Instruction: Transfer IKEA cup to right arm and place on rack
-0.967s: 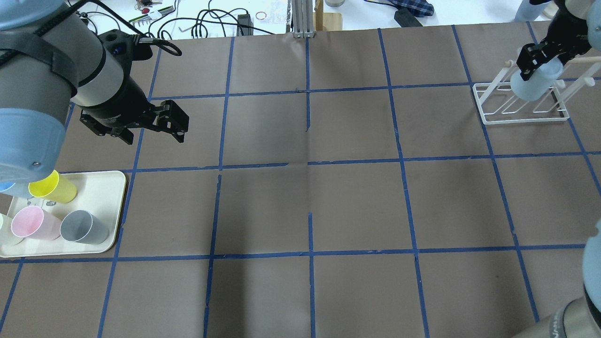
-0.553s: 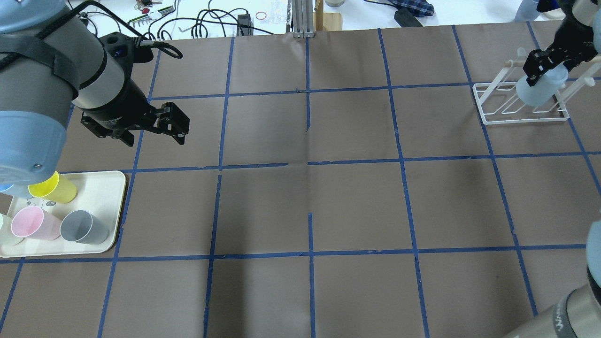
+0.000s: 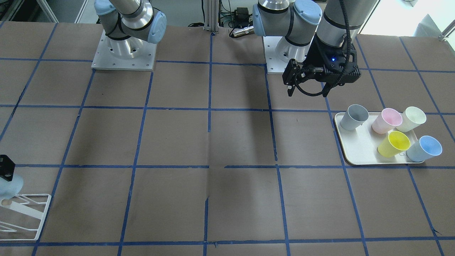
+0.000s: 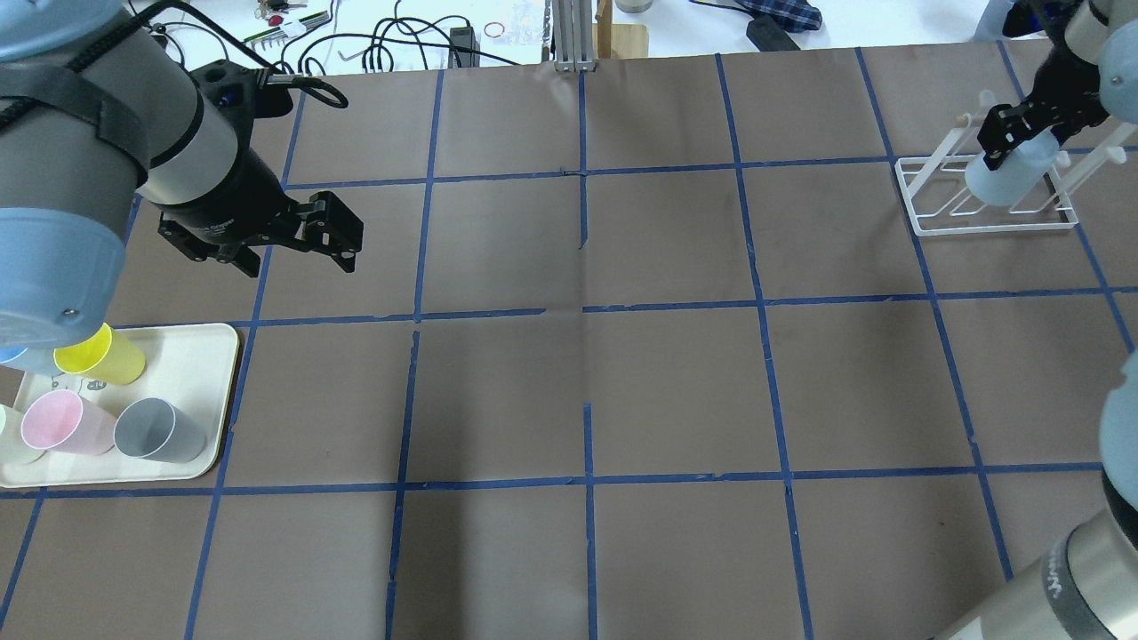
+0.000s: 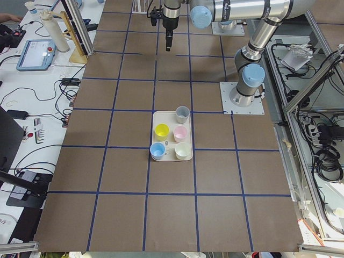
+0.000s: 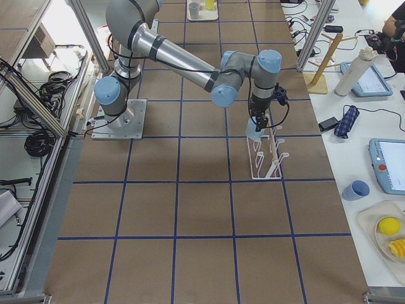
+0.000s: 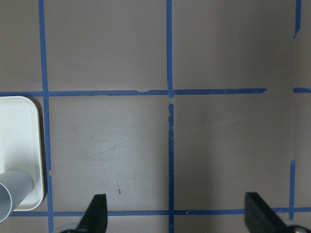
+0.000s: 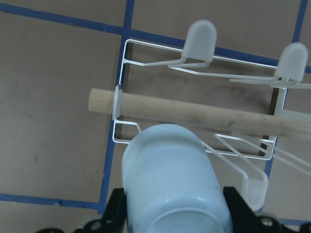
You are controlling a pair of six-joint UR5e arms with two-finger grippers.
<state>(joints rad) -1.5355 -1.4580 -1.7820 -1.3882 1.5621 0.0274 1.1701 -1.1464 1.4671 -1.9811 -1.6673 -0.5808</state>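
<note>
My right gripper (image 4: 1013,133) is around the pale light-blue IKEA cup (image 4: 1005,178) and holds it tilted over the white wire rack (image 4: 929,222) at the table's far right. In the right wrist view the cup (image 8: 170,184) sits between both fingers, its far end next to the rack's wooden rod (image 8: 194,110). I cannot tell whether it touches the wires. The front view shows the cup (image 3: 9,186) above the rack (image 3: 32,217). My left gripper (image 4: 329,233) is open and empty above the table, beyond the tray.
A beige tray (image 4: 200,356) at the near left holds a yellow cup (image 4: 98,356), a pink cup (image 4: 62,422), a grey cup (image 4: 160,431), a whitish cup (image 3: 412,119) and the twin blue cup (image 3: 424,147). Cables and tools lie past the far edge.
My right gripper has shifted slightly and lowered the cup closer to the rack. My left gripper has drifted a little nearer and stays open.
</note>
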